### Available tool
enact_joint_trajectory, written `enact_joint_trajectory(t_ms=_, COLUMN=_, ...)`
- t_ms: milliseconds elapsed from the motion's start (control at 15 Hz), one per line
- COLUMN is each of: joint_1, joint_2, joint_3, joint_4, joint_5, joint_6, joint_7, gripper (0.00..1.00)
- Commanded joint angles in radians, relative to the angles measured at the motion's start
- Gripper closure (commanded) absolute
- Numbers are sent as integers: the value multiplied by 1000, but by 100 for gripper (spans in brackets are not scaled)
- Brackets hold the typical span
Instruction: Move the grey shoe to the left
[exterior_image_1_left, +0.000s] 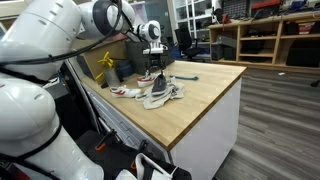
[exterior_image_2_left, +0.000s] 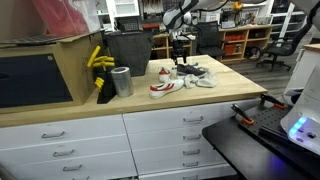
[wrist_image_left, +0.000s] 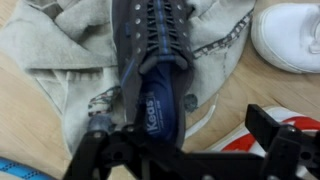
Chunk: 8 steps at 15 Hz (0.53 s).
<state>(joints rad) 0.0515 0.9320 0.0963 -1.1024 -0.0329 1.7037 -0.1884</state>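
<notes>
The grey shoe (wrist_image_left: 155, 70) is a dark low sneaker with laces and a white label on its insole. It lies on top of the pale beige cloth (wrist_image_left: 60, 60) near the middle of the wooden counter (exterior_image_1_left: 205, 95). It shows as a dark patch on the cloth pile in both exterior views (exterior_image_1_left: 160, 80) (exterior_image_2_left: 187, 71). My gripper (wrist_image_left: 185, 135) is open. Its two black fingers stand wide apart on either side of the shoe's heel end. In both exterior views the gripper (exterior_image_1_left: 155, 62) (exterior_image_2_left: 181, 58) hangs at a slight tilt just over the pile.
White sneakers with red stripes (wrist_image_left: 290, 35) (exterior_image_1_left: 125, 91) (exterior_image_2_left: 163, 86) lie beside the pile. A yellow object (exterior_image_2_left: 97, 62), a metal cup (exterior_image_2_left: 121, 80) and a black bin (exterior_image_2_left: 128, 48) stand toward one end of the counter. A small blue item (exterior_image_1_left: 190, 77) lies past the shoes.
</notes>
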Motion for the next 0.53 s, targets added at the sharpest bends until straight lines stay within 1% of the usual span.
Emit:
enact_joint_trajectory(t_ms=0, joint_1=56, joint_2=5, joint_3=-1, joint_4=36, joint_5=-4, joint_6=-6, joint_7=35, gripper=0)
enact_joint_trajectory(t_ms=200, joint_1=95, joint_2=22, joint_3=-21, joint_4=47, joint_5=-33, joint_6=-20, joint_7=55, gripper=0)
enact_joint_trajectory(t_ms=467, joint_1=104, joint_2=22, joint_3=-48, joint_4=30, joint_5=-79, joint_6=-17, joint_7=66, gripper=0)
